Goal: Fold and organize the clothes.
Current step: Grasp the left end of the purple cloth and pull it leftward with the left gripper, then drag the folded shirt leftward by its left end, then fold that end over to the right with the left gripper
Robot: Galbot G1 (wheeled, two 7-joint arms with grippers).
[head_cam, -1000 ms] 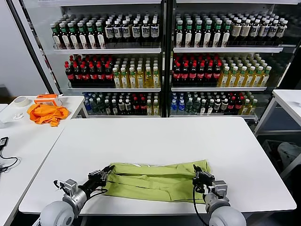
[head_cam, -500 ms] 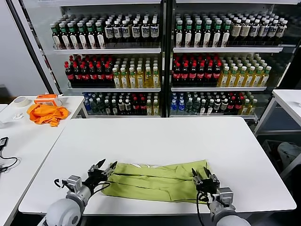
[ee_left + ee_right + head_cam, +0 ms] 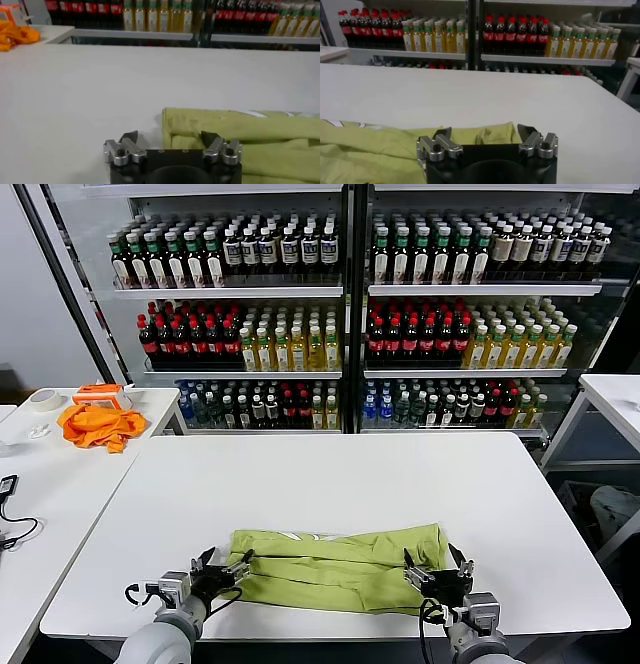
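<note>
T-shirt [image 3: 335, 569]: soft matt lime cloth, creased, ridged at the folds. Table [image 3: 330, 484]: smooth white top, faint sheen. Left gripper [image 3: 170, 141] and right gripper [image 3: 484, 135]: silvery metal knuckles, dark matt finger pads, black body. Shelf bottles [image 3: 250, 344]: glossy.

The bench [image 3: 330, 474] is bare from its far edge down past the middle, and at both side edges, so a claw can pass anywhere there. The only obstacle on it is the T-shirt [image 3: 335, 569], a low folded band lying along the near edge, about midway between the near corners. The left claw [image 3: 222, 566] sits at the band's left end and the right claw [image 3: 437, 564] at its right end, both with jaws spread, low over the near edge. Beyond the far edge stand the bottle shelves [image 3: 345, 314]. A side table [image 3: 40, 484] with an orange garment [image 3: 98, 425] flanks the left edge.
</note>
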